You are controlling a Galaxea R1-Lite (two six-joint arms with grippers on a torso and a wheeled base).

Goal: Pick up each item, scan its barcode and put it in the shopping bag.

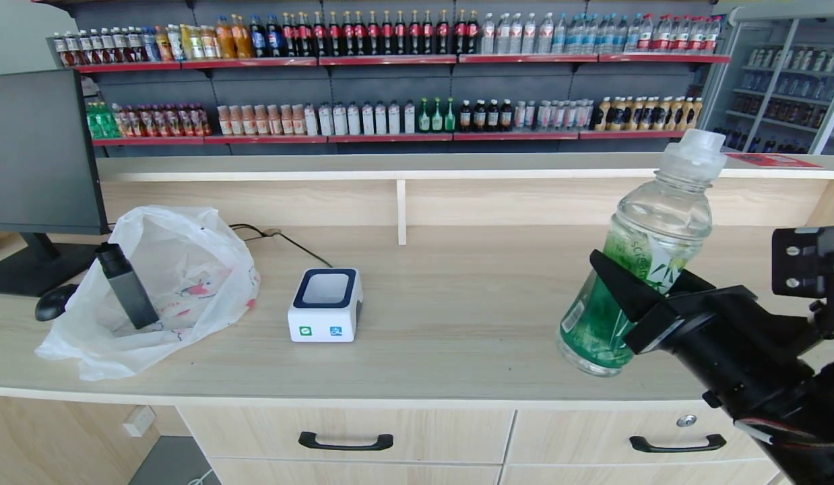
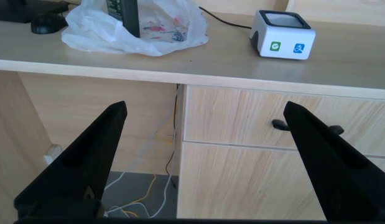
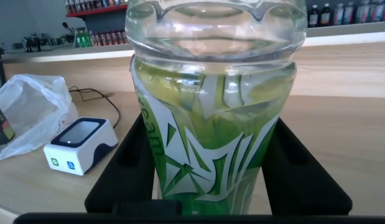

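My right gripper [image 1: 624, 291] pinches a bottle [image 1: 653, 232] of clear liquid; well to its left, the shopping bag [image 1: 195, 259] holds a dark box [image 1: 127, 288]. My left gripper [image 2: 204, 155] hangs spread.

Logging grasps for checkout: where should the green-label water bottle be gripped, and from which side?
Grip the bottle at its labelled middle, from the side, squeezing across its width, as the right gripper does. The body there is straight and round; the neck above tapers. That leaves the white patch low on the label uncovered.
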